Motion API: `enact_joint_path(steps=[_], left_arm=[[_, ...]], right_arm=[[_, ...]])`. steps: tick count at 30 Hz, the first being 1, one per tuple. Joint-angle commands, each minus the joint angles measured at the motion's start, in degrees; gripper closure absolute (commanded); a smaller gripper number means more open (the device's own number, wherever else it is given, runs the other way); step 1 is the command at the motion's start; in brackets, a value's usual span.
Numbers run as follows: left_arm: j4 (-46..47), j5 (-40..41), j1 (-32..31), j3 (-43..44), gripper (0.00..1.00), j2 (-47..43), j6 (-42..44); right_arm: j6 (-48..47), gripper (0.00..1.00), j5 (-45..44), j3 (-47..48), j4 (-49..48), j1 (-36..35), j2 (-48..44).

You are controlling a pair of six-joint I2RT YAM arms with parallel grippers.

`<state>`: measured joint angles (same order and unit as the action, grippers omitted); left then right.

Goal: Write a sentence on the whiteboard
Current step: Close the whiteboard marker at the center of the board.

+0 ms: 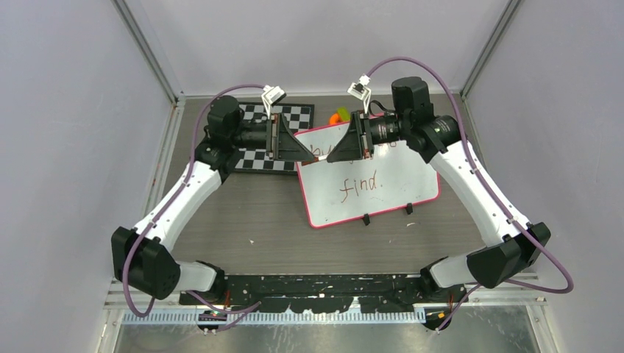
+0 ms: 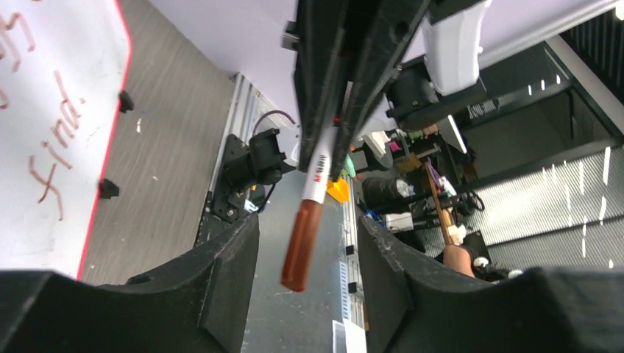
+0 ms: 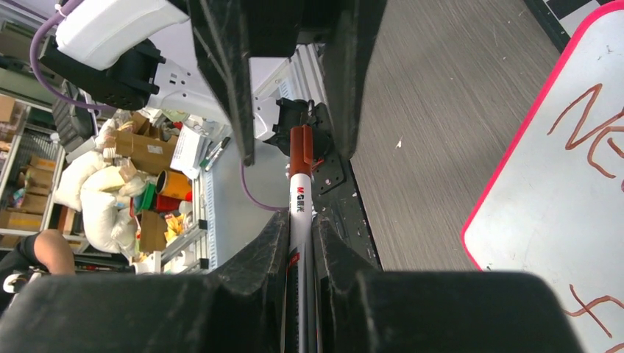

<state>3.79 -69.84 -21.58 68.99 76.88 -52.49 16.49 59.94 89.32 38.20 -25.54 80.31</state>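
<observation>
The whiteboard (image 1: pixel 397 184) lies flat on the table, right of centre, with a pink rim. The sentence's lower word "find." (image 1: pixel 360 184) shows in reddish-brown; its upper line is mostly hidden under the grippers. Both grippers meet nose to nose above the board's upper left corner. My right gripper (image 3: pixel 299 228) is shut on a white marker (image 3: pixel 299 198) with a brown cap (image 2: pixel 302 246). My left gripper (image 2: pixel 307 235) is open, its fingers either side of the cap with gaps on both sides. The board also shows in the left wrist view (image 2: pixel 44 88) and the right wrist view (image 3: pixel 566 206).
A black-and-white checkerboard (image 1: pixel 257 158) lies under the left gripper, left of the whiteboard. A small orange and green object (image 1: pixel 340 116) sits behind the board. Two black clips (image 1: pixel 366 219) stick out from the board's near edge.
</observation>
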Motion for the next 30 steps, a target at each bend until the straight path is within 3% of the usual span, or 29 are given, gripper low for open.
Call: enact_joint_path(steps=[1,10,18,24,28,30], left_arm=[[9.49,-3.03,-1.99,-1.38,0.49,-2.51,-5.85],[13.35,-4.71,-3.62,-4.05,0.63,-2.87,-9.21],[14.35,-4.48,-4.34,-3.79,0.99,-2.62,-9.42],[13.58,-3.01,-4.65,-2.15,1.00,-1.21,-6.98],[-0.53,-0.48,-5.13,2.55,1.00,-0.45,6.39],[-16.29,2.88,-6.02,7.12,1.00,-0.21,18.46]], right_arm=[[-0.50,1.00,-0.25,2.44,-1.81,-0.10,-0.77],[-1.47,1.00,0.88,2.10,-0.85,-0.18,-1.29],[-1.41,1.00,1.45,1.51,-0.58,-0.58,-1.39],[0.47,1.00,0.01,-1.31,-1.53,-4.18,-0.67],[5.64,1.00,0.00,-4.57,-5.31,-6.49,0.45],[8.46,1.00,0.00,-5.38,-6.43,-6.63,1.48]])
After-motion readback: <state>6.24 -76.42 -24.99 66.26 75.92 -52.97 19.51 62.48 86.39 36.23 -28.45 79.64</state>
